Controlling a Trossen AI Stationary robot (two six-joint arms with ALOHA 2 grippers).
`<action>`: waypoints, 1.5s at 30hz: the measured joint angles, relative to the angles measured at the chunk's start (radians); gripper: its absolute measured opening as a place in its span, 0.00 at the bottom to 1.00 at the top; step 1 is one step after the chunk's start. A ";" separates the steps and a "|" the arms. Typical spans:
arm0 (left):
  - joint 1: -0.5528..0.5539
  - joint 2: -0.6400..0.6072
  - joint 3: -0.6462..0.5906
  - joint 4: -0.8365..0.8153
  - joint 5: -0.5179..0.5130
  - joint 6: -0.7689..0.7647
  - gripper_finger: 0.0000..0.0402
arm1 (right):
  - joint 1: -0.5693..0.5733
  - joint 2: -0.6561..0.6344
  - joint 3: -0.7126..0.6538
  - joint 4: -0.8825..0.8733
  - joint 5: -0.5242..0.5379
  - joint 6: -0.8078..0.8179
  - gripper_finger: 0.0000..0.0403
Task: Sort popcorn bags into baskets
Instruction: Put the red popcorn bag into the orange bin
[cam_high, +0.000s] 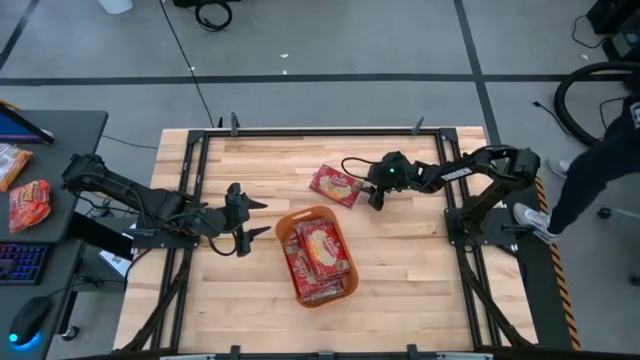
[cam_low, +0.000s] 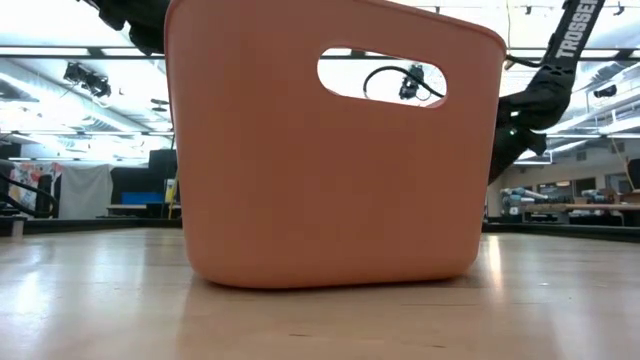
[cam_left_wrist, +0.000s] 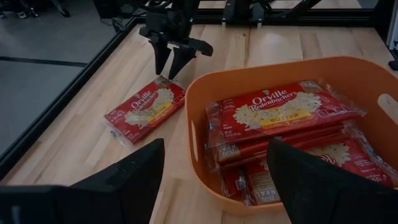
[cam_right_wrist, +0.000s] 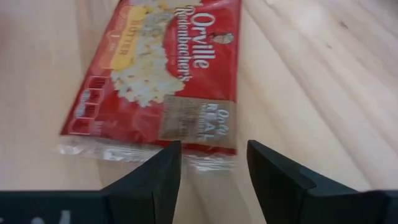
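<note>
The orange basket (cam_high: 318, 255) sits mid-table with several red popcorn bags (cam_left_wrist: 283, 112) stacked flat inside it; in the low view its wall (cam_low: 330, 170) fills the picture. One more bag (cam_high: 336, 185) lies flat on the wood beyond the basket. My right gripper (cam_right_wrist: 211, 152) is open and points down over that bag's end nearest the right edge, its fingers either side of the clear sealed seam (cam_right_wrist: 208, 163). My left gripper (cam_high: 262, 218) is open to the left of the basket, facing it and touching nothing. My right gripper stands open, pointing down from above over the loose bag's sealed end (cam_left_wrist: 169, 81). Whether its fingertips (cam_left_wrist: 177, 73) touch the bag I cannot tell. The bag lies flat on the table.
Black frame rails (cam_high: 200, 150) run along the table's edges. A side desk to the left holds two more packets (cam_high: 28, 200), a keyboard and a mouse. A person (cam_high: 600, 170) stands by the table's right side. Bare wood lies near and right of the basket.
</note>
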 joint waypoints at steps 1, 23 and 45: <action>0.000 0.000 0.000 0.000 0.000 0.000 0.71 | 0.000 0.000 0.000 0.001 0.011 -0.002 0.46; 0.000 0.000 0.000 0.000 0.000 0.000 0.71 | 0.055 0.001 0.000 -0.004 0.072 0.067 0.43; 0.034 0.049 0.003 0.259 0.026 0.144 0.71 | 0.092 0.001 0.000 -0.052 0.106 0.108 0.41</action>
